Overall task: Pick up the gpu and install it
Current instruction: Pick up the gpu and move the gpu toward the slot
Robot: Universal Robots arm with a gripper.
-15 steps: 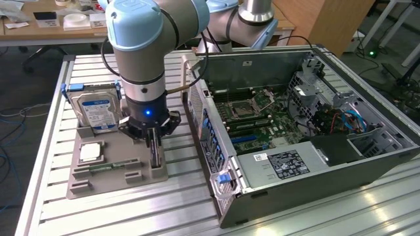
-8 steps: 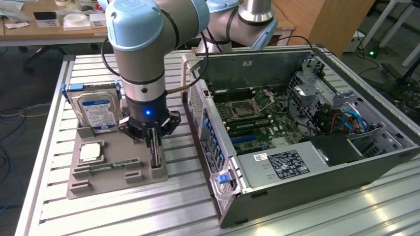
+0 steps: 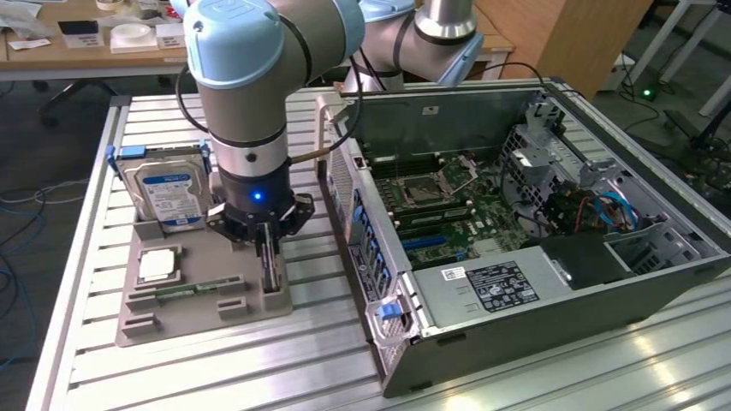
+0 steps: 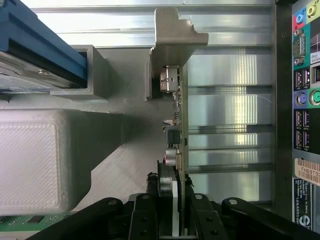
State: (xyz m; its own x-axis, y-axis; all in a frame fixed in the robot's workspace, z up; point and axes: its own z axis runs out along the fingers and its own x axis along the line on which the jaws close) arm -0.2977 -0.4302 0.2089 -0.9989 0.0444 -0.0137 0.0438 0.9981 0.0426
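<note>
Slatted aluminium table (image 3: 228, 368): open computer case (image 3: 549, 330) on the exterior view's right, grey fixture tray (image 3: 171, 324) on its left. Tray contents: memory stick (image 3: 183, 291) standing on edge in its holders, processor (image 3: 157, 264), and the gpu (image 4: 175, 134) standing on edge in the slot nearest the case. Gripper (image 3: 265, 248) straddles the gpu's upper edge; it clamps the card. Hard drive (image 3: 169, 197) stands upright behind.

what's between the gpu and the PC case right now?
Nothing: bare slats of the aluminium table run between the gpu and the PC case rear ports. Clearest in the wrist view; the exterior view agrees.
</note>
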